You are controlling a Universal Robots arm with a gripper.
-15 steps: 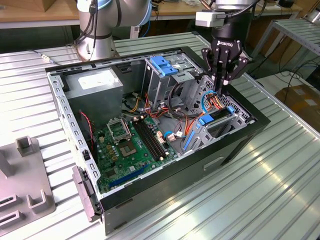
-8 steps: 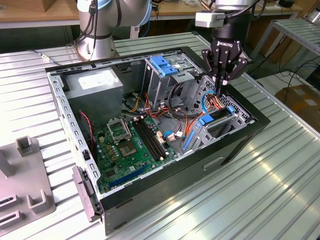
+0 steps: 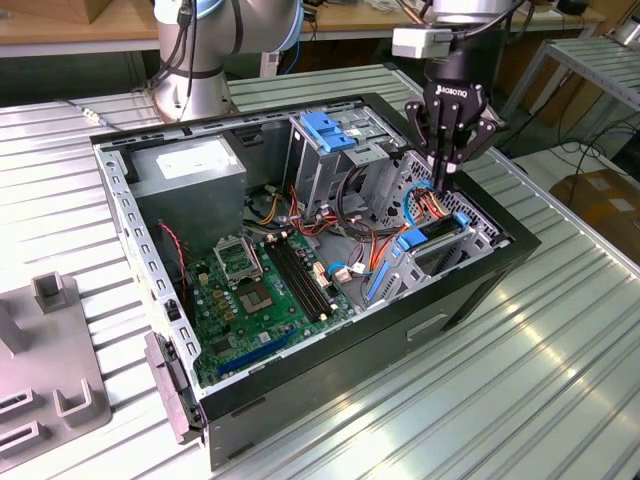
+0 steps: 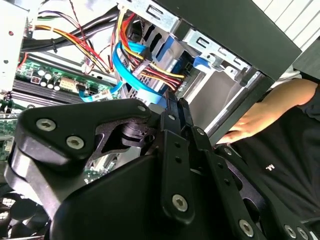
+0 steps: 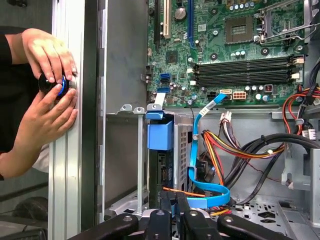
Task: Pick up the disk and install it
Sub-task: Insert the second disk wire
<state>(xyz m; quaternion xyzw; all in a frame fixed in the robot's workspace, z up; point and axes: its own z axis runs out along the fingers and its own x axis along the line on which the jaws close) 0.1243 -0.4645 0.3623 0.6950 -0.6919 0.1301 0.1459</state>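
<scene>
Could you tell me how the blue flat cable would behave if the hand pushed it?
The blue flat cable is probably floppy: it hangs in a loose loop, so it would likely bend aside. It looks thin and light, though dragging by the hand might strain its end at the motherboard.

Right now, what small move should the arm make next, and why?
Probably a slow, straight lift. The gripper, fingers nearly shut and probably holding something, hangs above the disk, which appears seated in its bay, with cables close beside it.
</scene>
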